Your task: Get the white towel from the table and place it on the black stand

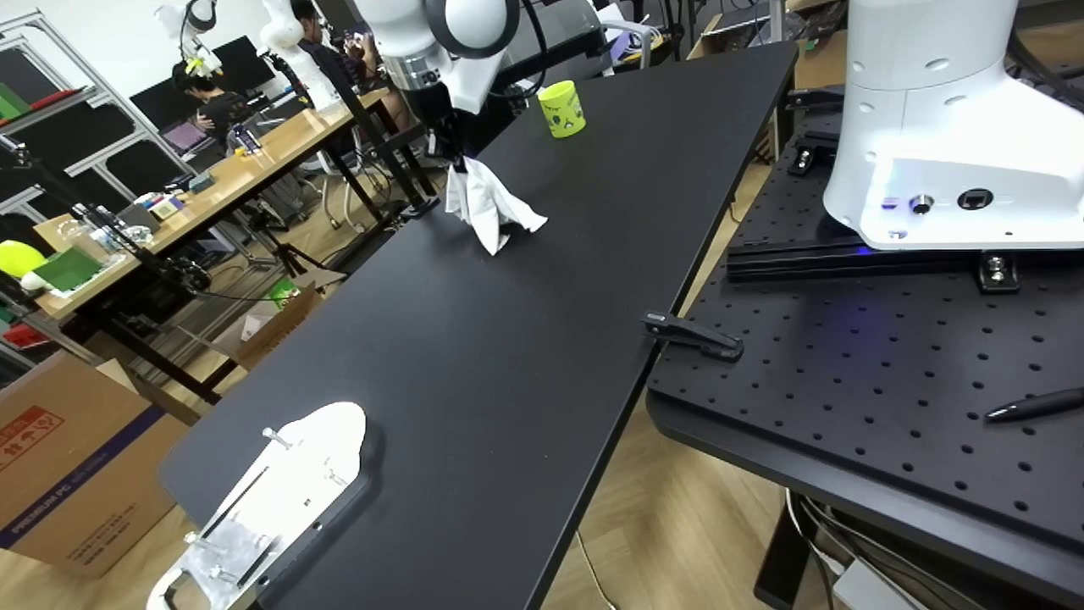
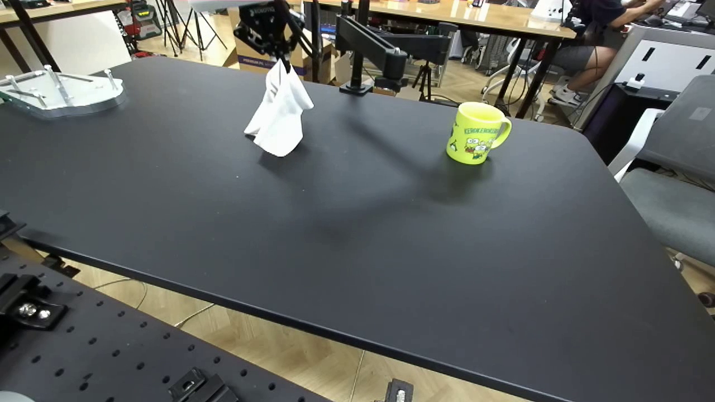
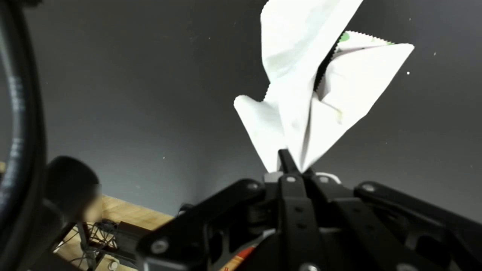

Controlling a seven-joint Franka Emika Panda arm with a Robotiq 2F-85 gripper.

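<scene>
The white towel hangs bunched from my gripper in both exterior views (image 1: 491,206) (image 2: 281,111). Its loose lower folds hang down at the table surface; I cannot tell how much touches. In the wrist view the towel (image 3: 297,86) spreads out from the fingertips and shows a green-patterned corner. My gripper (image 3: 293,165) is shut on the towel's top, and its tips also show in both exterior views (image 1: 458,163) (image 2: 285,62). The black stand (image 2: 368,47), a pole with jointed arms, is fixed at the table's edge near the gripper; its base (image 1: 421,207) shows beside the towel.
A yellow-green mug (image 1: 562,109) (image 2: 476,134) stands on the black table (image 1: 474,364) (image 2: 357,234). A white plate with metal pegs (image 1: 288,491) (image 2: 61,92) lies at one table end. A thick black cable (image 3: 22,113) runs beside the wrist.
</scene>
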